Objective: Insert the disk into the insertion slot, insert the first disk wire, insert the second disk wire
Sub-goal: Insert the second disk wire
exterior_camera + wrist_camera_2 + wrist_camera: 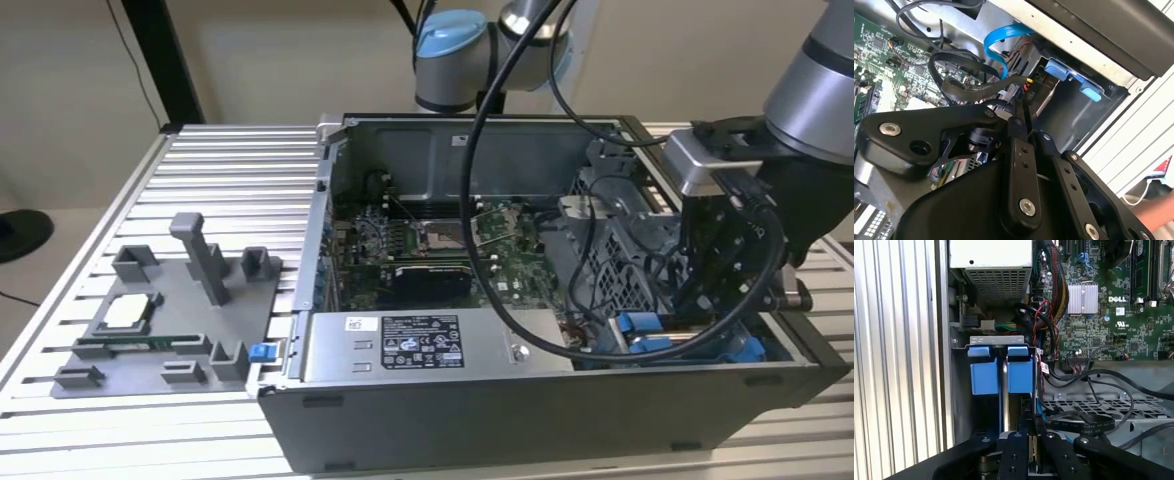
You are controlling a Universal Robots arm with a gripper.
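Observation:
The disk sits in the insertion slot (pixel 999 340) at the case's front corner on the exterior view's right. Its two blue carrier tabs (pixel 983 375) (pixel 1069 72) (pixel 638 325) stick out at the slot's mouth, and its body is mostly hidden. My gripper (pixel 1031 421) (pixel 1023 107) hangs close over the slot with its black fingers (pixel 1021 165) pressed together on the end of a black sleeved disk wire (pixel 979 87) that has red and yellow strands. A blue flat wire (pixel 996 42) curves loose beside the slot.
The grey labelled power-supply box (pixel 420 342) lies beside the slot, with the green motherboard (pixel 441 240) behind it. A thick black arm cable (pixel 481 250) loops across the open case. A grey fixture tray (pixel 160 320) rests on the slatted table (pixel 227 170). A person's hand (pixel 1154 215) is outside the case.

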